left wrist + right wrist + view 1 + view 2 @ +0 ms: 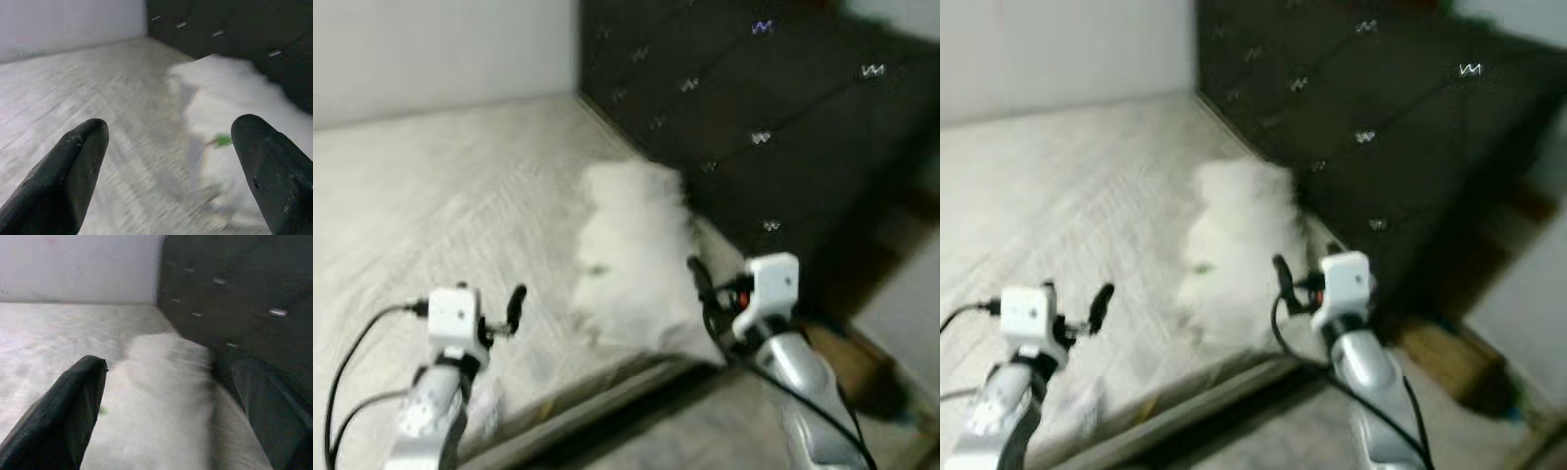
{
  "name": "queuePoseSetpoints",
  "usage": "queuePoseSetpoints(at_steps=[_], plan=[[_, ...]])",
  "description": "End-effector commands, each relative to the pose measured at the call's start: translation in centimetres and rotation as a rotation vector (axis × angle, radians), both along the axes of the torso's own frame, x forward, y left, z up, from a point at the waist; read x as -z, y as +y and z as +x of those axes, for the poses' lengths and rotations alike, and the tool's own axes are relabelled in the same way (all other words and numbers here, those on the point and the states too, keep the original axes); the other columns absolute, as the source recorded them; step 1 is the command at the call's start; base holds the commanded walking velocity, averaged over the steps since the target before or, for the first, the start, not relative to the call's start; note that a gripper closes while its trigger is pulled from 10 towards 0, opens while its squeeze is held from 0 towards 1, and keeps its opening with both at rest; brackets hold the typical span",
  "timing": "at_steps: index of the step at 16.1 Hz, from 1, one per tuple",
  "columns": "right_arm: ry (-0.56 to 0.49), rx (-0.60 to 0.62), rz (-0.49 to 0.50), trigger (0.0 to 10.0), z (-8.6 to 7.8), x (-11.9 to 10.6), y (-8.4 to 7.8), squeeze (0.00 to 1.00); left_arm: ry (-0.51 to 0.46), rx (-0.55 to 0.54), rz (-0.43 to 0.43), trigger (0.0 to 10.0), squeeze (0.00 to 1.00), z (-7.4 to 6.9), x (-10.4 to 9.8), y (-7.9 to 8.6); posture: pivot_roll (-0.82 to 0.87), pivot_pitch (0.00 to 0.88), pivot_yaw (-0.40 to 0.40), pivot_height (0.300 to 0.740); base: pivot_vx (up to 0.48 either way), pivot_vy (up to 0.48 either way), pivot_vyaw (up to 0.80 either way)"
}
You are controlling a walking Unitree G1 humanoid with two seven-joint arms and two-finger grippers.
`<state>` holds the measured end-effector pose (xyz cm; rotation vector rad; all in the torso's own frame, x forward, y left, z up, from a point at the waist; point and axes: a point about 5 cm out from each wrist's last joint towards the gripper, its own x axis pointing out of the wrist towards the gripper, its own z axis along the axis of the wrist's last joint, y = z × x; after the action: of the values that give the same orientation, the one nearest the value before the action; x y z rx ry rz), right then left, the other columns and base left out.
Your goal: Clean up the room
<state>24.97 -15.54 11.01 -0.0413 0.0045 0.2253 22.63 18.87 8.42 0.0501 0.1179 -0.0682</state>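
Pillow [631, 259] against headboard [773, 117] (bare mattress [440, 206] beside).

A dark tufted headboard [773, 108] with metallic studs stood along the far side of the bed. A pale wall [431, 49] met the headboard at the corner. A brown floor area [847, 362] was visible beyond the bed's corner, blurred.

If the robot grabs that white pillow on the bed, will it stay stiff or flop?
The pillow looks puffy and soft-edged, so it would probably sag around the right claw. It is likely light for its bulk. Lying flat on the mattress, it should slide, not roll.
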Motion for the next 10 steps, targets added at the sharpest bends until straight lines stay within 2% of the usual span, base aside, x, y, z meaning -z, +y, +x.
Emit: queuePoseSetpoints(at_steps=[1, 10], plan=[[0.013, 0.045, -0.014, 10.0, -0.22, 0.18, -1.32, 0.00, -0.024, 0.039, -0.019, 10.0, 0.00, 0.30, -0.51, -1.12, -0.01, 0.000, -0.089, 0.740, 0.364, 0.000, 0.00], [0.013, 0.045, -0.013, 10.0, -0.22, 0.18, -1.33, 0.00, -0.024, 0.040, -0.019, 10.0, 0.00, 0.28, -0.50, -1.12, -0.01, 0.000, -0.089, 0.740, 0.364, 0.000, 0.00]])
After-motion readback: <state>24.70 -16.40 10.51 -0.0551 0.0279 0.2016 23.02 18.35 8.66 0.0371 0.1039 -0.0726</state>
